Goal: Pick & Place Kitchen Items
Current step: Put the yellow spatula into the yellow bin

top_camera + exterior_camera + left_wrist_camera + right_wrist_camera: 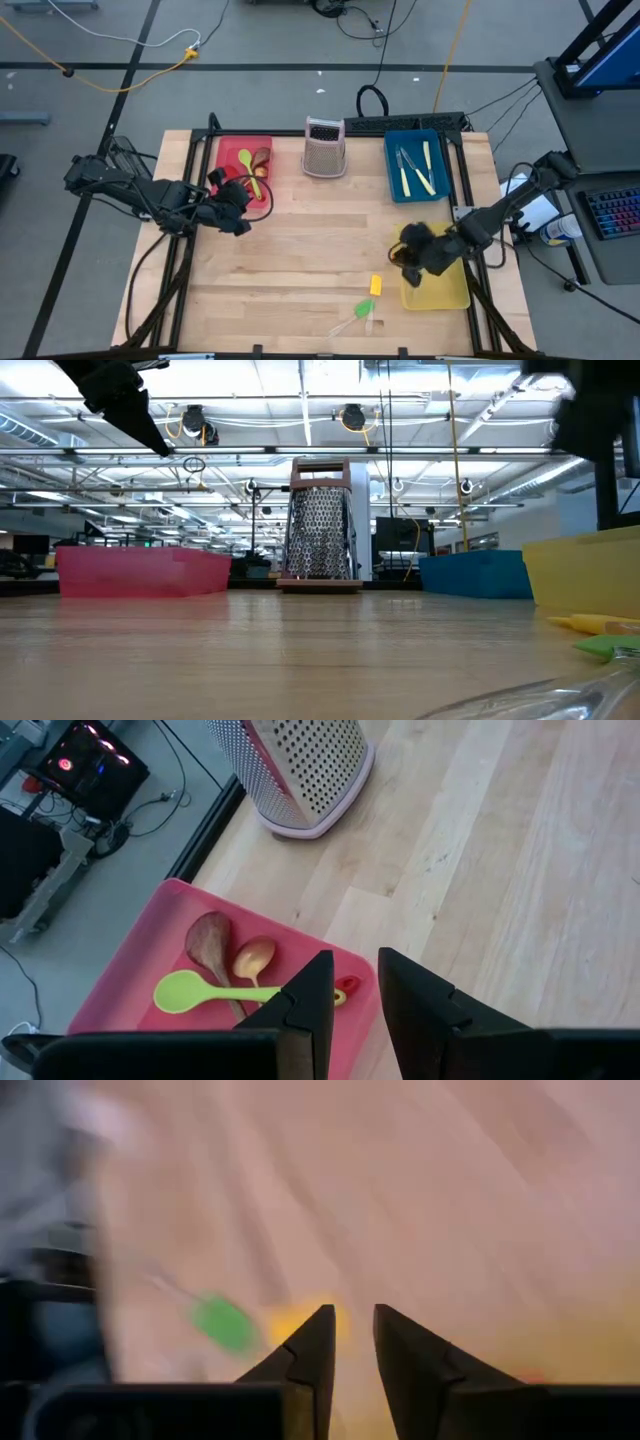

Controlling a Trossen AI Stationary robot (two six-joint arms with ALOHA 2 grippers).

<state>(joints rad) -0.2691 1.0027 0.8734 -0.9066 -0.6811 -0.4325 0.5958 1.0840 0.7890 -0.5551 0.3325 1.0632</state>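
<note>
Right now my left hand (238, 208) hovers above the counter (300, 260) at the near edge of the red tray (228, 150), fingers (305, 1005) a narrow gap apart and gripping nothing. Just beyond those fingertips, inside the tray, lie a green spoon (195, 992), a brown spoon (210, 945) and a smaller one beside it that I can't make out clearly. Farther ahead, past the tray, stands the metal grater (300, 765).

My right hand (412, 258) hangs over the inner edge of the yellow tray (445, 290), fingers (310, 1350) slightly parted and empty. Just off this hand, on the bare counter, are a yellow-headed spatula (375, 285) and a green-headed spatula (362, 310). Well beyond the hand, the blue tray (395, 165) holds cream-handled knives (425, 165).
</note>
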